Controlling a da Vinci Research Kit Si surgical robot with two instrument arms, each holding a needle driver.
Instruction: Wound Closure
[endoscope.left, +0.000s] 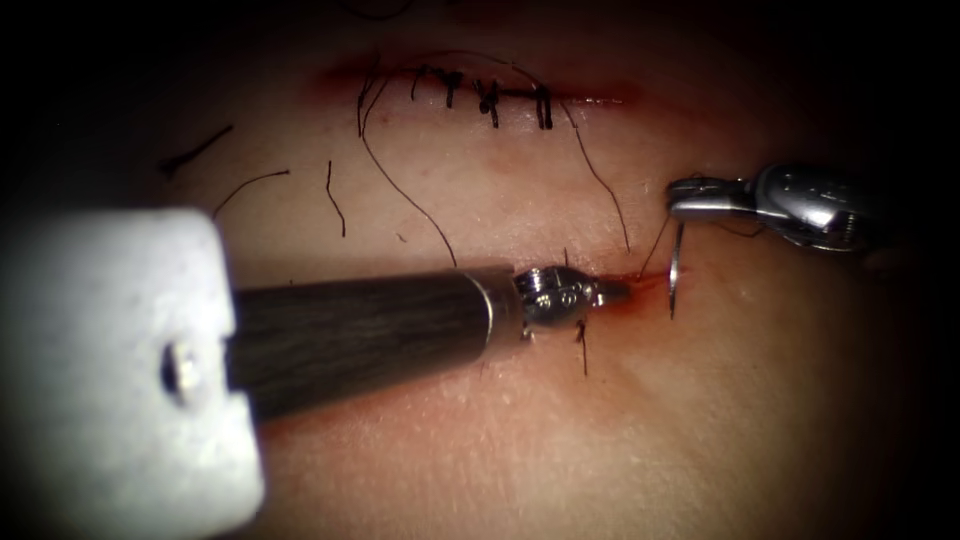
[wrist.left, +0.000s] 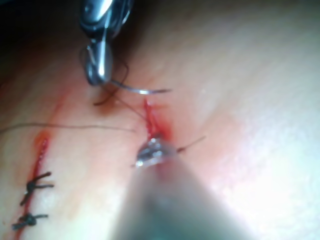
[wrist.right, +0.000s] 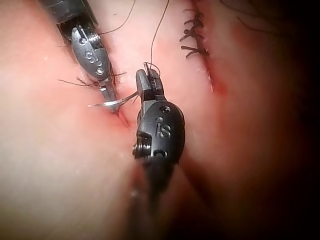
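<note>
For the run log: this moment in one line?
right hand: holds needle near its thread end | needle: tip at cut's right end | left hand: at cut

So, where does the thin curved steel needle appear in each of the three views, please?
Endoscope view: the thin curved steel needle hangs from the right arm's tool, just right of the lower open cut.
Left wrist view: the needle curves out from the right tool, above the cut.
Right wrist view: the needle lies between both tools.
Shared landmark: the left arm's tool tip at the red cut end.
</note>
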